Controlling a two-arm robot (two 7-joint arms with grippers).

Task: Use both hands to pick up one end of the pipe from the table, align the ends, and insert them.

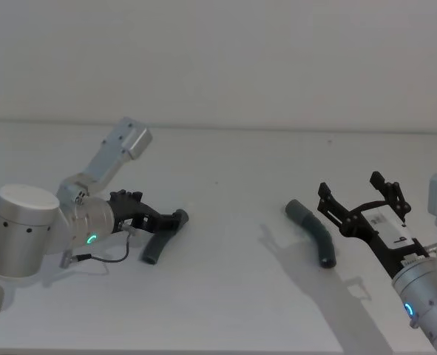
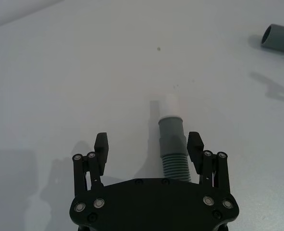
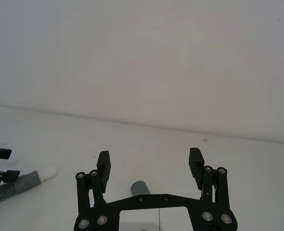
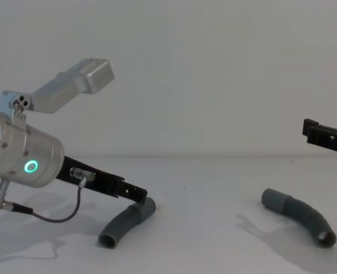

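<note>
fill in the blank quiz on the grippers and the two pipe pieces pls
1. The left gripper is ___, not shut, with one finger on each side of the ribbed pipe piece.
2. That piece's narrow tip is coloured ___.
3. The right gripper is open and grips ___, while the smooth curved pipe piece lies on the table near it.

Missing words: open; white; nothing

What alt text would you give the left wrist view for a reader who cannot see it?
The left gripper, open, straddles a ribbed grey pipe piece with a white tip, lying on the white table. The open end of a second pipe piece lies farther off.
</note>
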